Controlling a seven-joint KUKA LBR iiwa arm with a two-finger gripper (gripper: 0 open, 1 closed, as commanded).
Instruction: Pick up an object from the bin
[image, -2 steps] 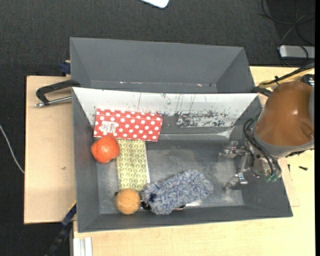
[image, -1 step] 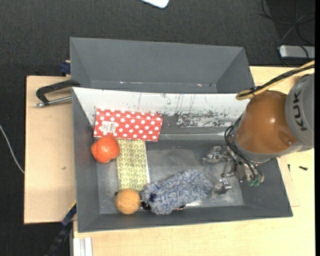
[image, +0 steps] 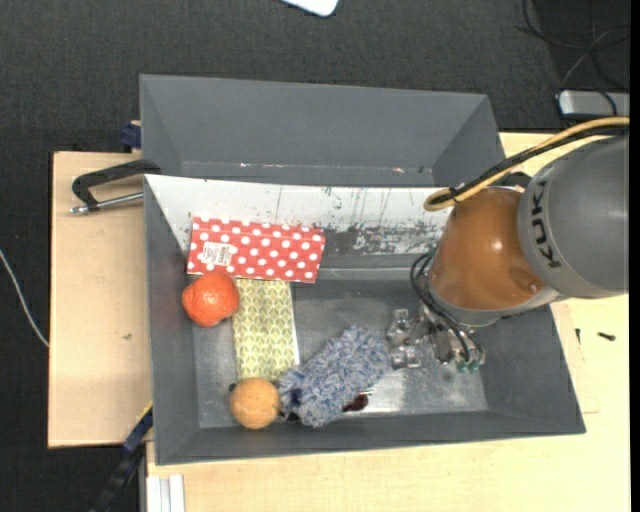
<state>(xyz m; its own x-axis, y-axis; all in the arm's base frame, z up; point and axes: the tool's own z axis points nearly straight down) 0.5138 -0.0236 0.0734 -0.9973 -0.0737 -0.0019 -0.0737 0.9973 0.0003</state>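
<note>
My gripper (image: 420, 345) hangs low over the right half of the bin floor, under the orange cover. Nothing shows between its fingers. Just to its left lies a blue-and-white knitted cloth (image: 330, 375), crumpled and stretched toward the bin's front. The cloth's right end is close to the gripper but apart from it.
A tan ball (image: 254, 402) rests at the front left beside the cloth. An orange ball (image: 210, 299) sits at the left wall. A red box with white dots (image: 258, 250) leans at the back left, and a green patterned flat pack (image: 266, 326) lies below it.
</note>
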